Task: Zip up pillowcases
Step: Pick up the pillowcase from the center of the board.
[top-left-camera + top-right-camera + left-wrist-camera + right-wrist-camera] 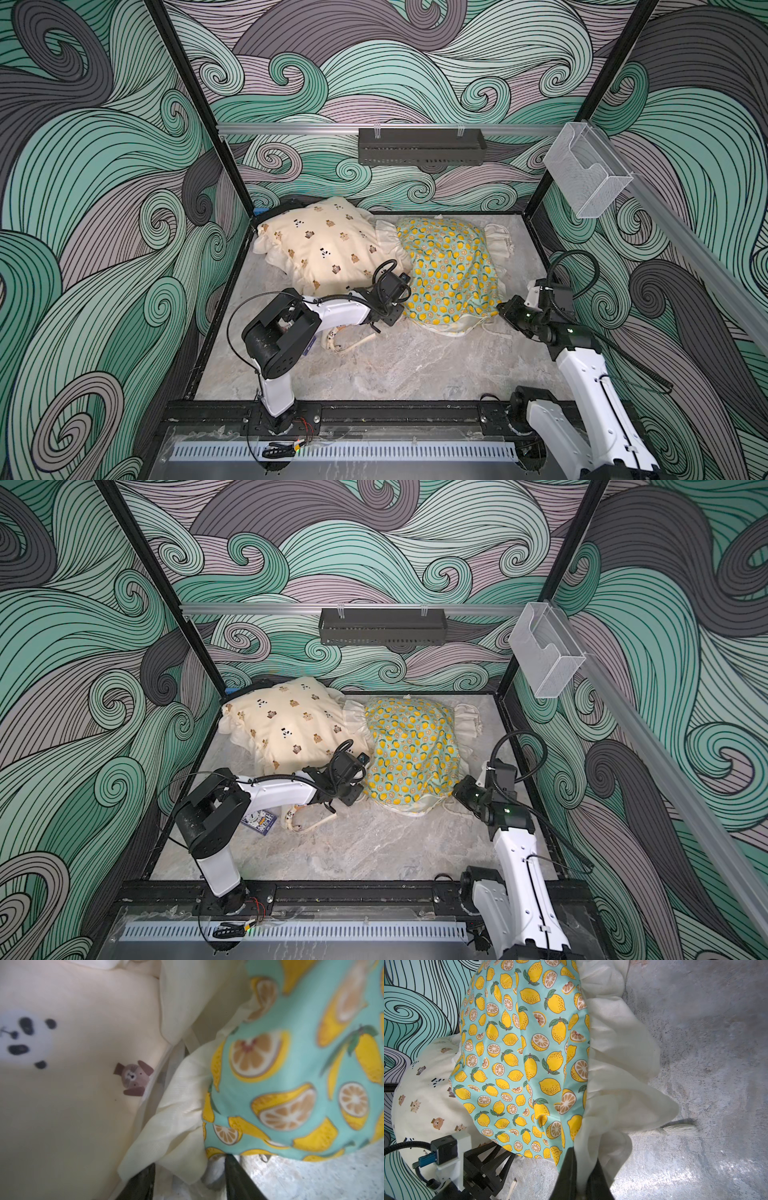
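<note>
Two claws at lemon pillowcase (519,1053) ruffle (616,1059): right claw (582,1167) grasping, left claw (189,1167) parted.

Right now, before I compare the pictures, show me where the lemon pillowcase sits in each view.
In a top view: lemon pillowcase right of centre, mid-height.
In a top view: lemon pillowcase just right of centre, mid-height.
Left wrist view: lemon pillowcase large, blurred, close up.
Right wrist view: lemon pillowcase fills the middle; right fingers pinch its cream ruffle.
Shared landmark: bear pillowcase, beside it in every view.
</note>
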`<state>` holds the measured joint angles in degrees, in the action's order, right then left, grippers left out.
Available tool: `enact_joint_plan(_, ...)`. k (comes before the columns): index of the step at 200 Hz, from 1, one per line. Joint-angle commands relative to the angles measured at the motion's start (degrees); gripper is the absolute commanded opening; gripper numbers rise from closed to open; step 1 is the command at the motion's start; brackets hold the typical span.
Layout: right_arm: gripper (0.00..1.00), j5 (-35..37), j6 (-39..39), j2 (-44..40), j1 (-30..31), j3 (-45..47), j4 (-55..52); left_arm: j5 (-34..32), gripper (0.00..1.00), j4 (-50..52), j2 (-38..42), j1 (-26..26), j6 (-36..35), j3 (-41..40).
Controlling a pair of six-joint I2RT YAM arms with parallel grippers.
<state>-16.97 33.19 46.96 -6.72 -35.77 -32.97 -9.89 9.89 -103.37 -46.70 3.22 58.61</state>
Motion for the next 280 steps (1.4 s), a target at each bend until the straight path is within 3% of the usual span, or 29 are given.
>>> enact_joint_plan(1,0.00,-1.54,-1.01,-0.03,-0.28,-1.33,0.80,3.49,0.53,0.87,-0.89,-0.31,-2.07,1.16)
enact_joint_plan(46,0.00,-1.95,-1.07,-0.09,-0.27,-0.96,1.07,4.25,0.48,0.59,-4.20,-0.29,-2.34,2.91)
enact_joint_plan(153,0.00,-1.55,-1.41,0.36,-0.24,-1.75,1.47,11.39,0.03,1.90,0.74,-0.29,-0.48,1.23)
enact_joint_plan(280,0.00,5.67,-3.07,1.92,-0.32,-6.74,-7.16,30.37,0.00,12.88,10.42,-0.31,15.15,1.25)
